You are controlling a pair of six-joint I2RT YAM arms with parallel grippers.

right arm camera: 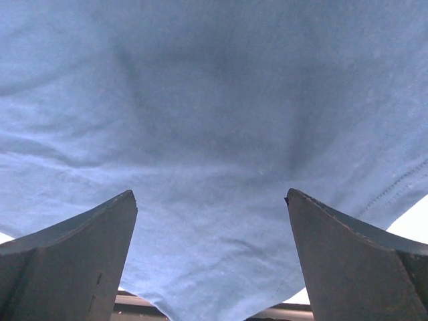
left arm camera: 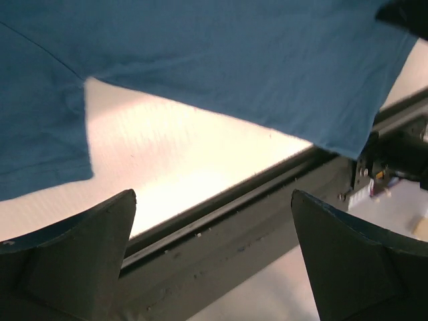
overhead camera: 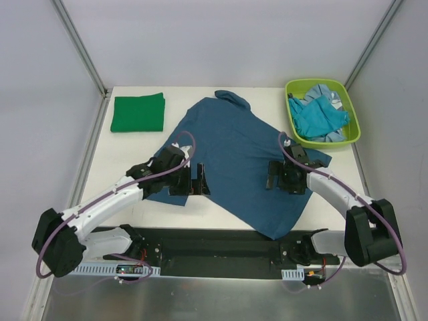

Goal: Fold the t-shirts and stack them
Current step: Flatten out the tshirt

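A dark teal-blue t-shirt lies spread flat and slanted across the middle of the table, collar toward the left. A bright green t-shirt lies folded at the back left. My left gripper is open over the dark shirt's near-left edge. In the left wrist view the left gripper holds nothing, with the shirt ahead of it. My right gripper is open above the shirt's right side. In the right wrist view the right gripper is empty, just above the shirt's cloth.
A lime-green bin at the back right holds crumpled turquoise and pale blue shirts. A black rail runs along the table's near edge. Bare white table shows between the green shirt and my left arm.
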